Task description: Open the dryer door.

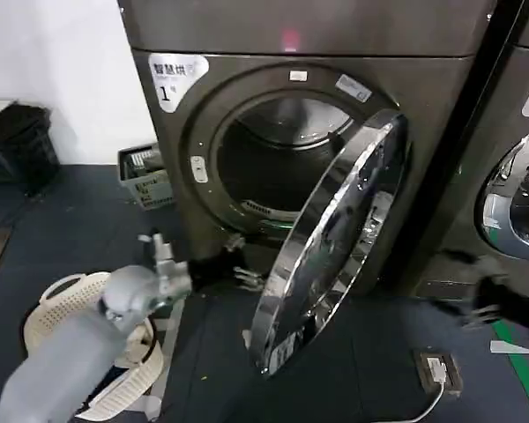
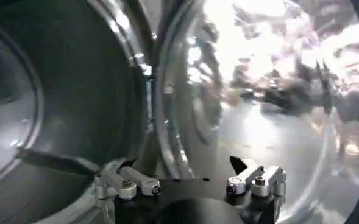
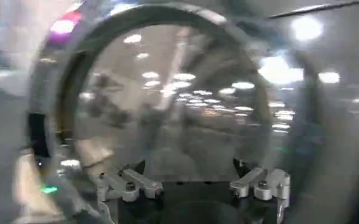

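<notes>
Chrome-rimmed, the large round dryer door [image 1: 331, 242] with dark tinted glass centre stands swung well out from the bronze-grey dryer cabinet [image 1: 300, 53], hinged at the machine's right edge. Its face stands nearly edge-on to the head camera, upper rim leaning right, lower rim near the dark floor [image 1: 203, 352]. The drum opening [image 1: 278, 163] is exposed. The left gripper [image 1: 242, 269] sits just beside the door's lower left rim, jaws spread apart, holding nothing. The right gripper [image 1: 480, 304] hangs low before the second machine [image 1: 511, 203]; its jaws are open.
</notes>
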Robot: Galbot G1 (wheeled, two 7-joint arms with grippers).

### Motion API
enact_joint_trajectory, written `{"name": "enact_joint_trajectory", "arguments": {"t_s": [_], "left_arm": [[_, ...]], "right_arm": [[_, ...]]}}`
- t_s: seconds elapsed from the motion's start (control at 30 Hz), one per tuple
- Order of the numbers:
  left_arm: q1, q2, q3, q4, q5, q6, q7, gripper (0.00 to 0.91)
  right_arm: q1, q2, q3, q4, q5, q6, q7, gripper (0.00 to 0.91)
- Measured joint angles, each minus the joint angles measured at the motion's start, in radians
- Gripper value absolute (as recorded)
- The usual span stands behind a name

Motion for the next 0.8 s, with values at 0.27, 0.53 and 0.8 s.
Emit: {"name": "enact_joint_trajectory", "arguments": {"t_s": [0.27, 0.53, 0.8], "left_arm": [[0.004, -0.048, 0.094, -0.046, 0.055, 0.001, 0.0, 0.907], [0.0, -0.102, 0.192, -0.075, 0.11, -0.007, -0.005, 0.907], [-0.052, -0.174, 0.311, -0.037, 0.124, -0.009, -0.054, 0.907]], "right_arm": [[-0.084, 0.063, 0.172, 0.035, 0.015, -0.043, 0.398, 0.907], [-0.182, 0.046, 0.338, 0.065, -0.095, -0.13, 0.755, 0.907], [-0.273, 0.042, 0.475, 0.074, -0.229, -0.221, 0.952, 0.907]]}}
